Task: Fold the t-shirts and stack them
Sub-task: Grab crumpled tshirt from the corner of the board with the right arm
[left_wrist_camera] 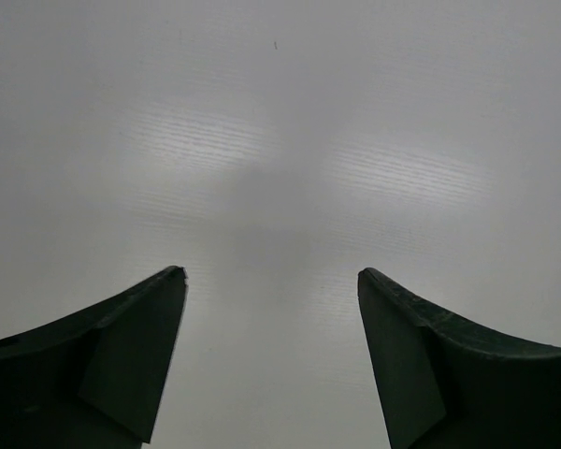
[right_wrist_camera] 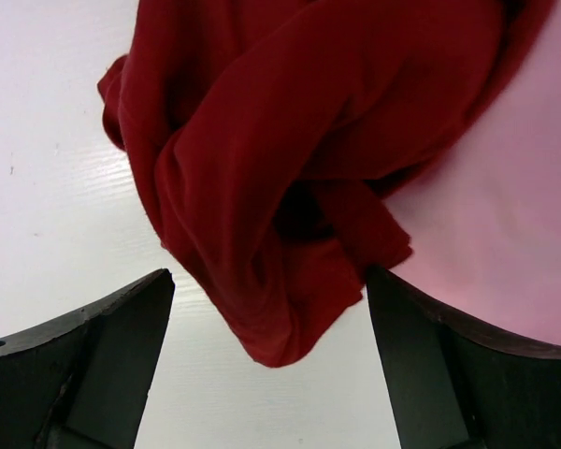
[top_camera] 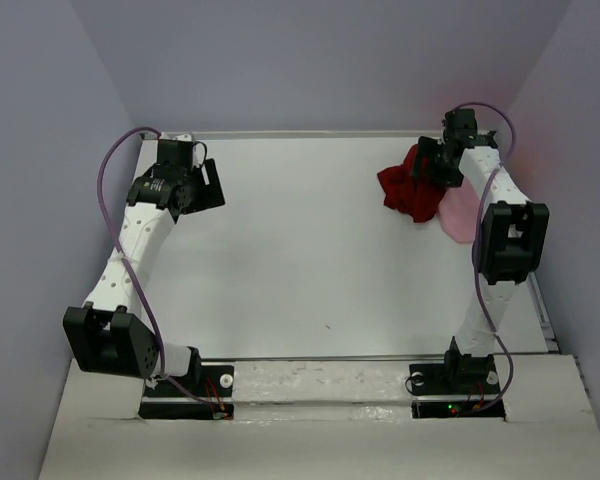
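Right end effector [right_wrist_camera: 269, 271] wide open over crumpled dark red t-shirt [right_wrist_camera: 290, 168], pink t-shirt [right_wrist_camera: 486, 215] alongside.

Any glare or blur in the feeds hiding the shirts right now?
Left wrist: two soft glare patches on the table, no shirt in view. Right wrist: dark red t-shirt sharp, folds shadowed. Top: even light, light pink t-shirt pale against the table.

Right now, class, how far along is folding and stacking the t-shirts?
Done: nothing; the dark red t-shirt lies crumpled against the light pink t-shirt. In hand: the open right gripper hovers over the red one; the left gripper is open, empty. Left: all folding, stacking.
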Robot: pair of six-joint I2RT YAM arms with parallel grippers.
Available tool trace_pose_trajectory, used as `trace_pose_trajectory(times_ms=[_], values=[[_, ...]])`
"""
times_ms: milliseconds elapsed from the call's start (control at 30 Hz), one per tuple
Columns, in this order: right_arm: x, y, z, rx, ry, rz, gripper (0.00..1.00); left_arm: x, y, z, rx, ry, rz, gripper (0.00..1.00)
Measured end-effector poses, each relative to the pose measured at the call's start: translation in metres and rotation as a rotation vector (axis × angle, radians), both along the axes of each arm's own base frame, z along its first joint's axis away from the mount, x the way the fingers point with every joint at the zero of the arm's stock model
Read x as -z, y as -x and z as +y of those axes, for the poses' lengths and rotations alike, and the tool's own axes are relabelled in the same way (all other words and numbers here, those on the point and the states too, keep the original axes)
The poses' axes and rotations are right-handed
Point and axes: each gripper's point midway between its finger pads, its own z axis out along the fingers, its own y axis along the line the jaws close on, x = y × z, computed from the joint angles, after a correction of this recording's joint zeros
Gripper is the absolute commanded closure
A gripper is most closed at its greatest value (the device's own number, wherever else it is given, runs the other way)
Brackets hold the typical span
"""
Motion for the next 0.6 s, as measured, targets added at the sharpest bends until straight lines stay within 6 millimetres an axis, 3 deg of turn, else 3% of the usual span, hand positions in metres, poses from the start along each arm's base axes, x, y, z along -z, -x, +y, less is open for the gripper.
trace_pose_trajectory(times_ms=[100, 233, 300, 400, 467, 500, 533, 567, 600], values=[[0.014, 0.002, 0.011, -0.033, -0.042, 0.036, 0.12, 0.002, 0.000, -0.003, 0.019, 0.007, 0.006, 0.17], [0.010, 0.002, 0.020, -0.059, -0.071, 0.032, 0.24, 0.010, -0.002, -0.009, 0.041, 0.030, 0.032, 0.16], [0.007, 0.000, 0.021, -0.064, -0.079, 0.024, 0.27, 0.014, -0.003, -0.012, 0.050, 0.040, 0.045, 0.03], [0.003, 0.000, 0.023, -0.069, -0.083, 0.020, 0.25, 0.018, -0.004, -0.014, 0.051, 0.046, 0.059, 0.01], [-0.002, -0.002, 0.023, -0.071, -0.084, 0.013, 0.38, 0.020, -0.004, -0.014, 0.053, 0.047, 0.065, 0.01], [-0.003, -0.002, 0.023, -0.067, -0.087, 0.011, 0.65, 0.020, -0.005, -0.014, 0.053, 0.047, 0.066, 0.01], [-0.003, -0.002, 0.023, -0.072, -0.084, 0.011, 0.84, 0.020, -0.005, -0.014, 0.053, 0.047, 0.066, 0.01], [-0.002, -0.002, 0.023, -0.065, -0.088, 0.013, 0.95, 0.020, -0.005, -0.014, 0.054, 0.048, 0.066, 0.01], [-0.002, -0.001, 0.023, -0.065, -0.088, 0.016, 1.00, 0.020, -0.005, -0.015, 0.055, 0.049, 0.066, 0.01]])
